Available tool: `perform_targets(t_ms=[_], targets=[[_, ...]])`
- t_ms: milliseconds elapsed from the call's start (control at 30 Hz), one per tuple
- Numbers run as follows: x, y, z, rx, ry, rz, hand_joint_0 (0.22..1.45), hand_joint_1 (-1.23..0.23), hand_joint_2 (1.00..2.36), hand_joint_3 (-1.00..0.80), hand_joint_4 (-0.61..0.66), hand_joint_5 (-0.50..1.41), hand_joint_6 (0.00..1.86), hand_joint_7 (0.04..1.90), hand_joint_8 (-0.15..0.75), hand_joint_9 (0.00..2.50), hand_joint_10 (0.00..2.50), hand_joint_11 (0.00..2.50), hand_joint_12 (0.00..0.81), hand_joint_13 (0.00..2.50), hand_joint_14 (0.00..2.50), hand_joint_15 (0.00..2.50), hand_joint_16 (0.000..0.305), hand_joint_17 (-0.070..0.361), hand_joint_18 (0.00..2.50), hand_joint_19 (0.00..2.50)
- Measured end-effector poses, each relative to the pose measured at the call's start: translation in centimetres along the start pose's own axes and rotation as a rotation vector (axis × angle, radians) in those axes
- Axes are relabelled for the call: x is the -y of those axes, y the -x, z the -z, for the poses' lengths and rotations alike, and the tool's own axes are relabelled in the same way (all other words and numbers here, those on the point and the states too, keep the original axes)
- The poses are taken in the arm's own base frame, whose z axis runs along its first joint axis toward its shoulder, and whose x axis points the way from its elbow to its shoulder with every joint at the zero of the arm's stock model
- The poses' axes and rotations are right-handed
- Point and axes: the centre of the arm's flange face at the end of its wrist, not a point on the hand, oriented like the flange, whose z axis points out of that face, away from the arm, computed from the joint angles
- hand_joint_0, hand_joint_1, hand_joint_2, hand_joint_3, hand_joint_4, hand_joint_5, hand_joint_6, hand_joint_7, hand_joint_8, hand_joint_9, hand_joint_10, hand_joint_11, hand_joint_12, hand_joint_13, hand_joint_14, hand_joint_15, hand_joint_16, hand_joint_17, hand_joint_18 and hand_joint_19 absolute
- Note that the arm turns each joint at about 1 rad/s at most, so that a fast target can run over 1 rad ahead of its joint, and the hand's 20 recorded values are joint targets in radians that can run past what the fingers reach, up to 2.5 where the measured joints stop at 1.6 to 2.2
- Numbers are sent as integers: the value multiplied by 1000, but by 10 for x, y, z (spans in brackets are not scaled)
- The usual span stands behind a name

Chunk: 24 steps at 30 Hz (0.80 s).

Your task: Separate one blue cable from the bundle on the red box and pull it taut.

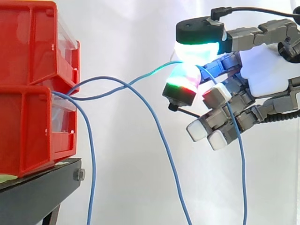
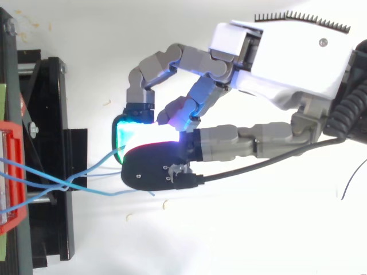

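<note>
Running sideways, blue cable [image 1: 150, 72], pinched in hand [image 1: 267, 70]

Blue cable [image 1: 243, 183] tail beyond bottom edge

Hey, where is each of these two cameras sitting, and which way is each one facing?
Side view: beside the work at about its height, looking level across at the red bins on the black stand; the hand enters from the right.
Top view: overhead, looking down on the same bins and stand; the hand reaches in from the right.
Shared: the hand pinching one blue cable that runs from the bins.
</note>
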Motion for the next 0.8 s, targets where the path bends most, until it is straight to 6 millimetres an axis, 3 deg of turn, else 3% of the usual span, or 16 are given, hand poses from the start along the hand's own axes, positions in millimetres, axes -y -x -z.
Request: perform_targets(t_ms=[800], targets=[[0,0,0,0,0,0,492,-748,1400,-46,-34,-110,907,1147,425,1251,11,848,431,909,11,441,59,133,921,312]])
